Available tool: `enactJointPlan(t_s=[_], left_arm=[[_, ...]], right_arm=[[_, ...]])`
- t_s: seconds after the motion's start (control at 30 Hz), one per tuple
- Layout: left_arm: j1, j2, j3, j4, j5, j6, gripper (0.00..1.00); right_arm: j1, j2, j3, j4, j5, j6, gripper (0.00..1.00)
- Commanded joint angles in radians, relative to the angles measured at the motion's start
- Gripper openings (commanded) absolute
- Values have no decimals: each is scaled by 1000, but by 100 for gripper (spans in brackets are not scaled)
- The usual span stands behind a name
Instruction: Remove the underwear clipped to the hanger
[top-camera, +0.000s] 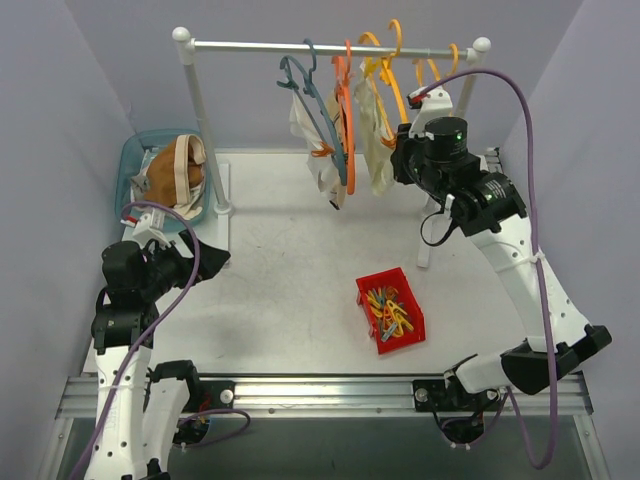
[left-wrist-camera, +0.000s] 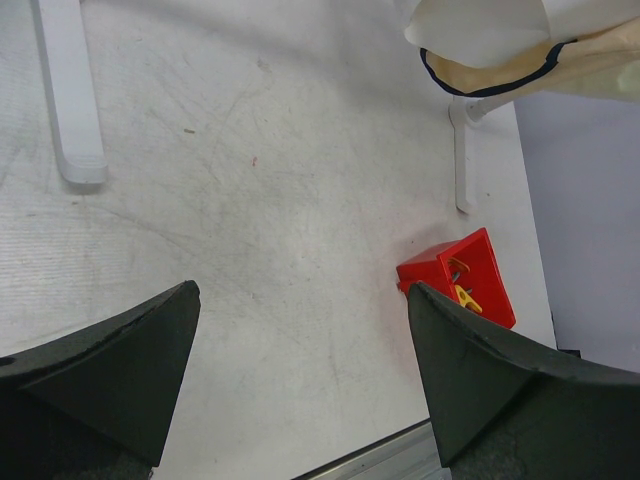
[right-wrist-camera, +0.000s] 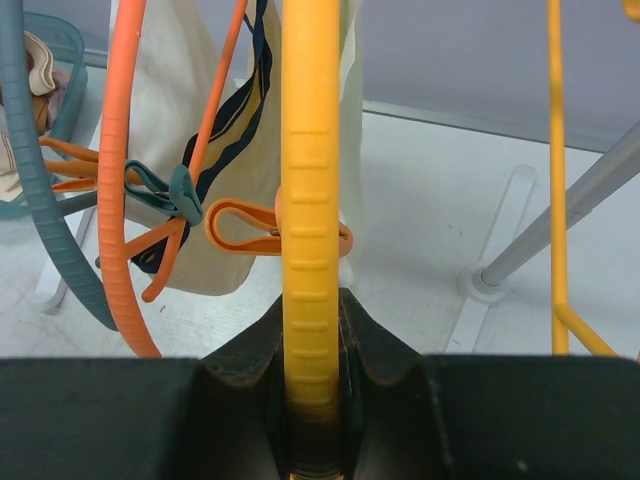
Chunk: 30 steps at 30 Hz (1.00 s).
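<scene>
Cream underwear (top-camera: 375, 140) hangs clipped on coloured hangers on the white rack (top-camera: 330, 46); in the right wrist view the underwear (right-wrist-camera: 175, 130) has a dark trim and an orange clothespin (right-wrist-camera: 245, 228) on it. My right gripper (right-wrist-camera: 312, 330) is shut on the yellow hanger (right-wrist-camera: 310, 180), up at the rack's right end (top-camera: 405, 140). My left gripper (left-wrist-camera: 300, 340) is open and empty, well above the table at the left (top-camera: 205, 255). Brown and cream underwear (top-camera: 175, 170) lies in the teal basket (top-camera: 133, 160).
A red bin (top-camera: 391, 309) of coloured clothespins stands on the table's middle right, also in the left wrist view (left-wrist-camera: 465, 275). Blue (top-camera: 315, 115) and orange (top-camera: 345, 120) hangers hang left of the yellow one. The rack's white feet (left-wrist-camera: 70, 110) rest on the table.
</scene>
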<state>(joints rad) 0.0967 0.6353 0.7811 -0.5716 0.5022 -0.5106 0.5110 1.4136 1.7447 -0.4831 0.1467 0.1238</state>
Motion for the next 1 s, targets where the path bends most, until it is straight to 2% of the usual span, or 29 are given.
enactJointPlan(t_s=[0.0,0.2,0.57,0.7,0.77,0.97], left_arm=[[-5,3,35,33,15,23,94],[-6,13,41,36,21,24,94],[-31,72,95,53,16,43,94],[-35,81,96,67,38,34,94],[-48,89,95,81,68,29,94],[-88,86,67,128,154,6,94]], right_arm=[[-5,-35,10,97,-7,-21,0],[-3,-65,-57,96,-22,-1,0],[17,-312,-345,143,-64,42,0],[66,-462,-477,101,-35,85,0],[130,-517,-567,57,8,108,0],[263,-781,-792,-46,-24,259,0]])
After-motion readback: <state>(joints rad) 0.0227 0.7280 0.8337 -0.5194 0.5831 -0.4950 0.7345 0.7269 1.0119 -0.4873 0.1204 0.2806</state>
